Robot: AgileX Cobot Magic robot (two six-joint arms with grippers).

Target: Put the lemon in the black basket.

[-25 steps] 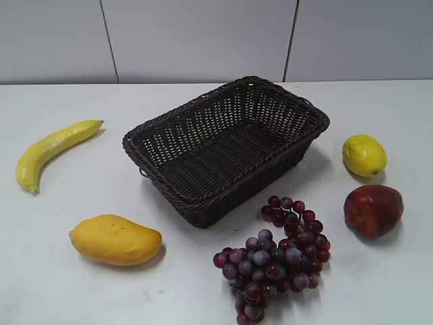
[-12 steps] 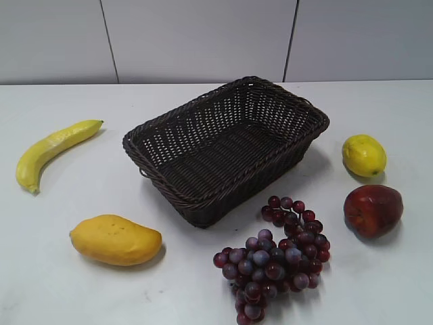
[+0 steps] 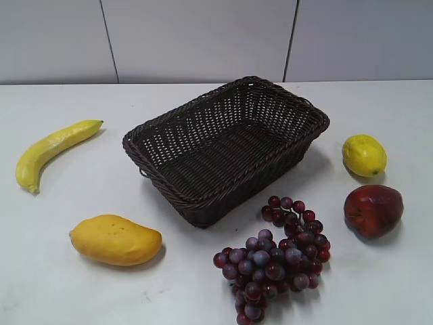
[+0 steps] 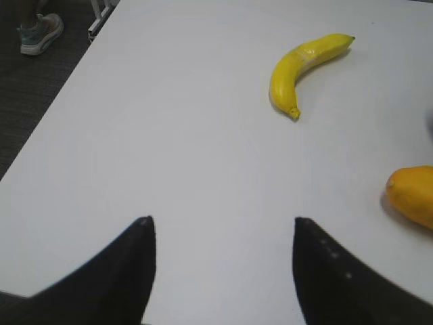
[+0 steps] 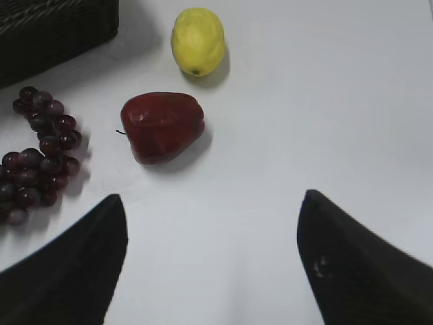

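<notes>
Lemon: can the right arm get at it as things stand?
Probably yes. The right gripper is open and holds nothing, and the lemon lies in the open on the table. The red apple lies nearer but off to one side, apart from it.

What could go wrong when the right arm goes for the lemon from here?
The red apple lies between the open right pincer and the lemon, so a low approach may knock it. The oval lemon could roll from a poor pinch. The black basket has a raised rim, so a low carry may clip it.
</notes>
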